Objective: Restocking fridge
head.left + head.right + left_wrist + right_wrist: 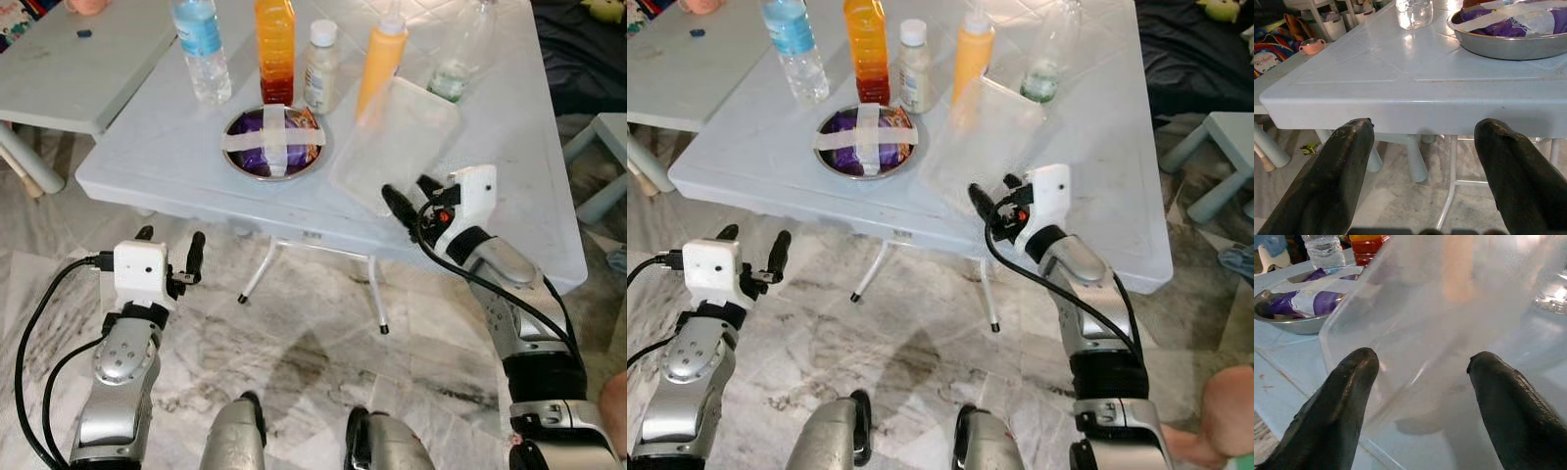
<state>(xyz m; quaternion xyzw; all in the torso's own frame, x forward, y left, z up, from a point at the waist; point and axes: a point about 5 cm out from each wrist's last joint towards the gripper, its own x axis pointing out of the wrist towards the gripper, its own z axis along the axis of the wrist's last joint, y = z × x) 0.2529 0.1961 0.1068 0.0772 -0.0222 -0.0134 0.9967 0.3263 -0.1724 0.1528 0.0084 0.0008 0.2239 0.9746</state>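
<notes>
None of the groceries has left the desk (176,147); bottles flank the taped steel bowl (274,143). Beside it, the right pincer (411,201) spreads toward a clear plastic container (397,137); the left pincer (168,250), also spread, hangs below the edge.

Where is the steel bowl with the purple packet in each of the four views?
Left eye view: steel bowl, centre of the table, in front of the orange juice bottle.
Right eye view: bowl left of centre, in front of the same bottle.
Left wrist view: bowl at upper right, beyond the table edge.
Right wrist view: bowl at far left, beside the clear container.
Shared landmark: the tape cross on the bowl.
</notes>
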